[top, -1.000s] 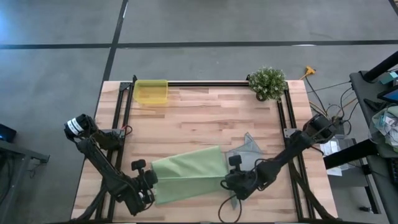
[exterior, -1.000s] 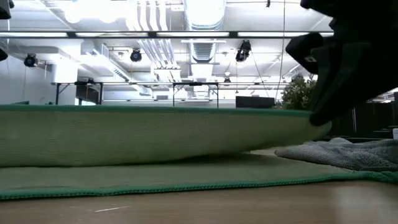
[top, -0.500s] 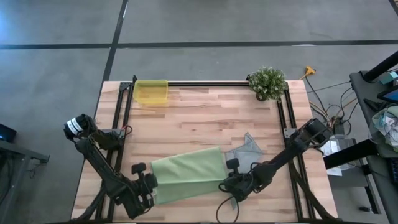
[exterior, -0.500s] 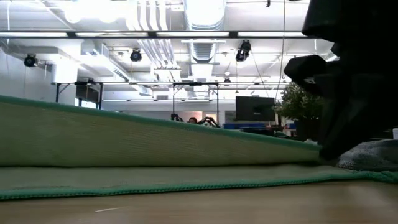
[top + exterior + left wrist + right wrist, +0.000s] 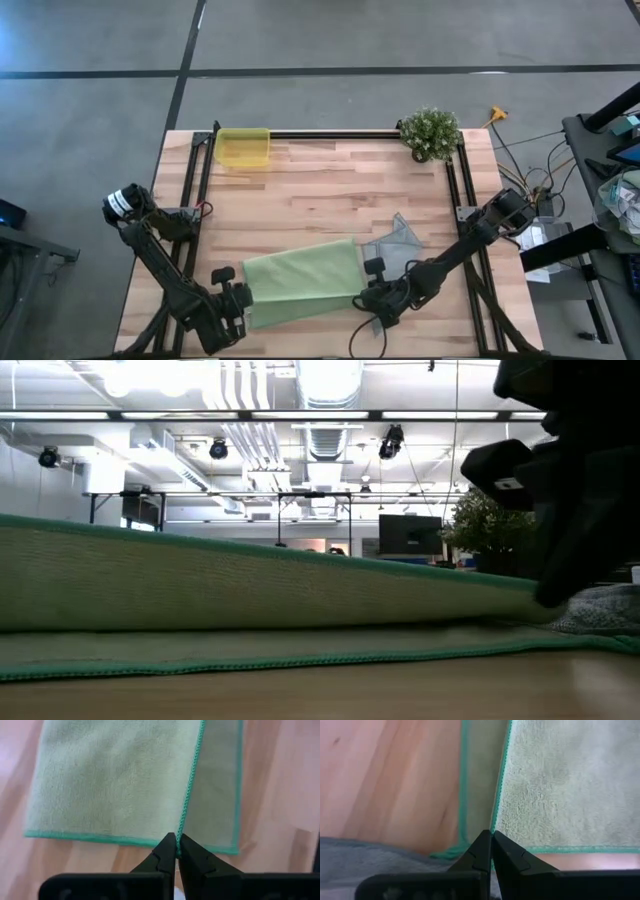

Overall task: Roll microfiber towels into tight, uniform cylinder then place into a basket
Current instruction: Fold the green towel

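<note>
Two end effectors, left (image 5: pixel 177 846) and right (image 5: pixel 491 842), clamp the upper layer's free edge of the light green towel (image 5: pixel 300 280) at the table's (image 5: pixel 330 190) six o'clock, lifting it to fold; the basket (image 5: pixel 243 147) waits at eleven.

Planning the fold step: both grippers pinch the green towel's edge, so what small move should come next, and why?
Probably carry the pinched edge a little farther across. The left gripper and right gripper each hold shut on the green towel, whose lifted layer only partly covers the one below, leaving a strip bare.
</note>
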{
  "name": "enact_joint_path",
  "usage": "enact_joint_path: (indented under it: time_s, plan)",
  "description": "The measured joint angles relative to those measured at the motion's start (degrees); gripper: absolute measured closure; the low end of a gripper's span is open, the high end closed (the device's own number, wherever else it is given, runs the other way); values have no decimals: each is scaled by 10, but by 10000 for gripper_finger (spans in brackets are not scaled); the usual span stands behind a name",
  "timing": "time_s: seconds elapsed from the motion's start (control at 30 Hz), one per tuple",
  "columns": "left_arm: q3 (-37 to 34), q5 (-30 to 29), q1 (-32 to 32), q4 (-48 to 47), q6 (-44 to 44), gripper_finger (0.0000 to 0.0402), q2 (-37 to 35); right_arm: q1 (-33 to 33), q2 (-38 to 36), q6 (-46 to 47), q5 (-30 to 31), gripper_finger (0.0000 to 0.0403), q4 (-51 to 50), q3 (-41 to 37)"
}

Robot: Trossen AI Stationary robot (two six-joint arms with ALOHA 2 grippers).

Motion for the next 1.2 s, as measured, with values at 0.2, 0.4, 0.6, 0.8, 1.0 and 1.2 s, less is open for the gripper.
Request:
enact_joint_path:
  time_s: [0.2, 0.4, 0.6, 0.8, 1.0, 1.2]
  plan:
    - [-12, 3, -2, 42, 14, 402, 1, 1, 0, 2, -19, 394, 13, 0]
    - [-11, 14, -7, 42, 15, 402, 1, 1, 0, 1, -18, 394, 18, 0]
    - [-8, 18, -13, 46, 15, 402, 1, 1, 0, 1, -19, 394, 23, 0]
    - [-12, 16, -14, 65, 15, 402, 4, 3, 0, 5, -56, 394, 24, 0]
    - [-12, 17, -14, 85, 15, 402, 31, 3, 1, 6, -59, 394, 24, 0]
    - [-8, 27, -14, 93, 24, 402, 58, 3, 1, 6, -59, 394, 24, 0]
